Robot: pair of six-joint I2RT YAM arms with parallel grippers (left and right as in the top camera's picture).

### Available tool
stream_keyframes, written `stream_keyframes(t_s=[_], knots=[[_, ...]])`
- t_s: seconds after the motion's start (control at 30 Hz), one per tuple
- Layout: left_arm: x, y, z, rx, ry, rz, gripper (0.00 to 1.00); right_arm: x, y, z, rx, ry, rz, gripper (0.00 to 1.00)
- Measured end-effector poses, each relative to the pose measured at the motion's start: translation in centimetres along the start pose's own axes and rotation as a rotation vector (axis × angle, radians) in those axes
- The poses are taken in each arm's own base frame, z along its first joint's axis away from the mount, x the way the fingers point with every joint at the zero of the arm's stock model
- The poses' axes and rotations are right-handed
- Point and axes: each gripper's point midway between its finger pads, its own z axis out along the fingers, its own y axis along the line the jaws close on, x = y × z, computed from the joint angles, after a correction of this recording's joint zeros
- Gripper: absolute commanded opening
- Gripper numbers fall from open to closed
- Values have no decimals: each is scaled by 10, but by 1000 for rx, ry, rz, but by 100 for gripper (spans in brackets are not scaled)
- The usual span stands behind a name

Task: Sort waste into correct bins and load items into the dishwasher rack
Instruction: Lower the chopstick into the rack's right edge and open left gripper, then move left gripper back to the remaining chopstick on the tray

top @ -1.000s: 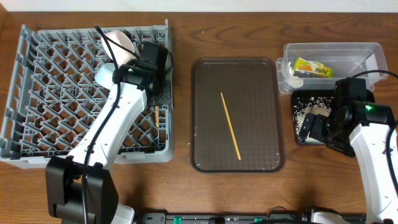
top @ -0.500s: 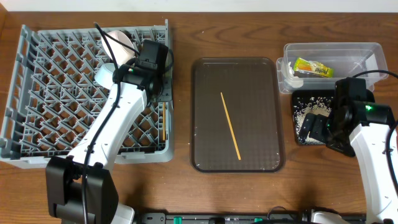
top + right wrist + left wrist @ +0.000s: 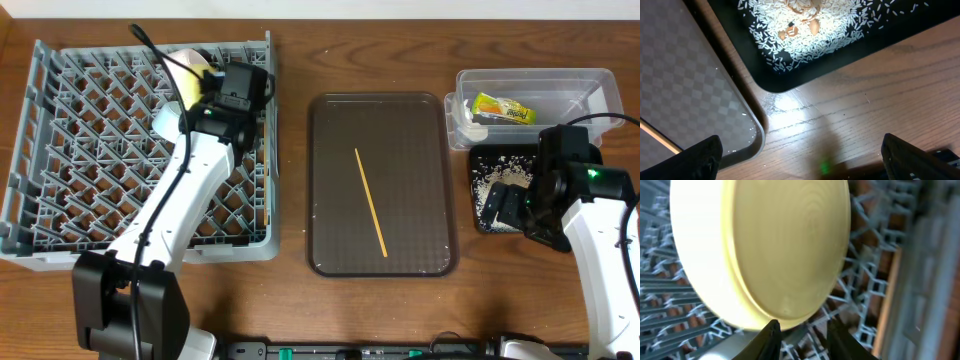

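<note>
The yellow plate (image 3: 780,245) stands on edge among the pegs of the grey rack (image 3: 100,150), near its far right corner. The left gripper (image 3: 801,332) is close to the plate's rim, its fingers apart and holding nothing. One chopstick (image 3: 370,200) lies on the brown tray (image 3: 330,250). The right gripper (image 3: 805,160) is spread wide above the table, beside the black tray (image 3: 755,65) of rice (image 3: 810,40).
</note>
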Motion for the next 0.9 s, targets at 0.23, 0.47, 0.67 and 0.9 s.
stream_keyframes(t_s=[0.23,0.47,0.67,0.9], knots=[[3,-7,1,50,24,-15,34,0,0,0,0,-1,0,99],[16,-59,-12,354,104,40,45,0,0,0,0,-1,0,99],[41,-117,-48,634,180,133,48,-1,0,0,-2,-5,0,99],[79,-167,-88,757,248,201,49,-1,1,0,-2,-5,0,98]])
